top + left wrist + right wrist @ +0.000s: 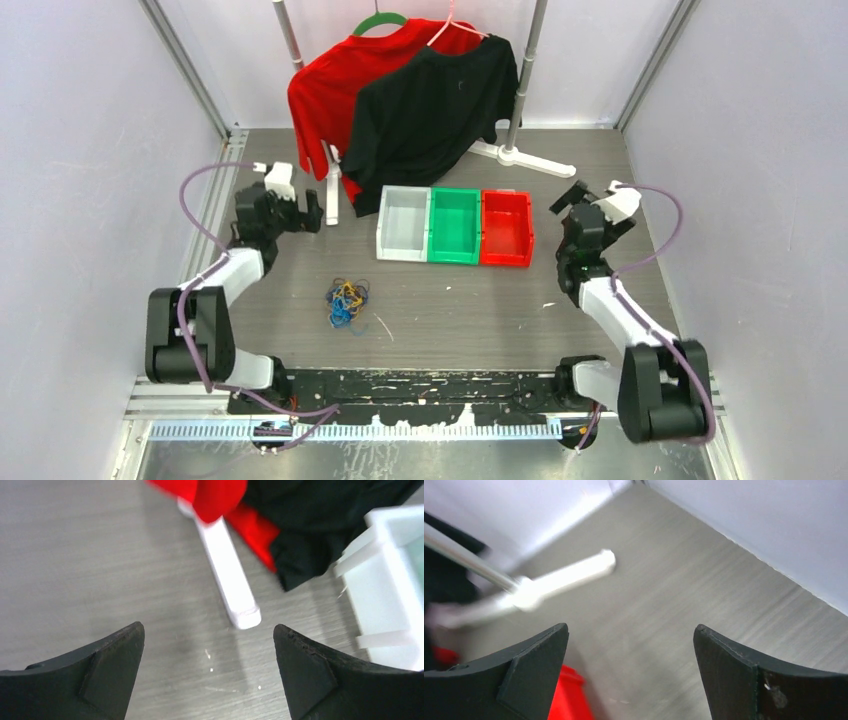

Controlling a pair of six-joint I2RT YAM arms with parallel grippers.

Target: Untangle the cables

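Clearly nothing is gripped: left gripper and right gripper both gape wide, moving at opposite sides, likely leaving clear access to the cables, knotted together on the table, near-left of centre.

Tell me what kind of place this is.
Probably a robot lab test cell: two arms bolted to a grey table walled by white panels, with staged props: coloured bins, shirts on a rack, a cable tangle.
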